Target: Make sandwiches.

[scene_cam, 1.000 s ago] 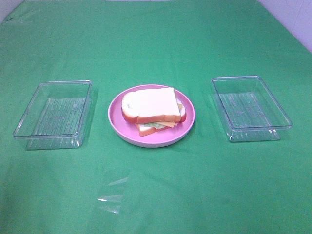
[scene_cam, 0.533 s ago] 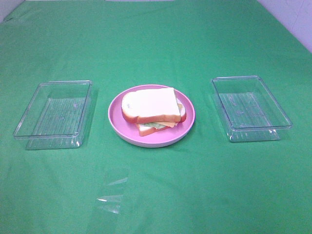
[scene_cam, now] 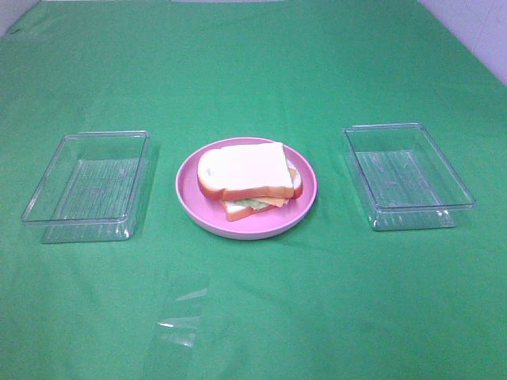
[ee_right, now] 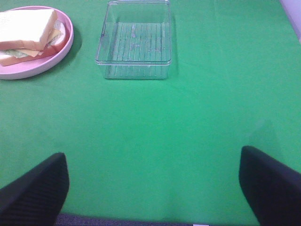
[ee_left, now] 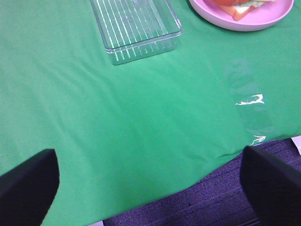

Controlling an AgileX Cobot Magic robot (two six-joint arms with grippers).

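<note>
a green cloth covers the table. a pink plate sits in the middle, with a clear tray well to its left and another clear tray well to its right (both ribbed inside). a strip of clear tape lies nearer the front edge

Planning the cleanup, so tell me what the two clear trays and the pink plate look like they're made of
Left clear tray and right clear tray: likely rigid transparent plastic, glossy; the cloth shows through and the floors are ribbed. Pink plate: probably smooth opaque plastic with a soft sheen, though glazed ceramic can't be excluded.
</note>
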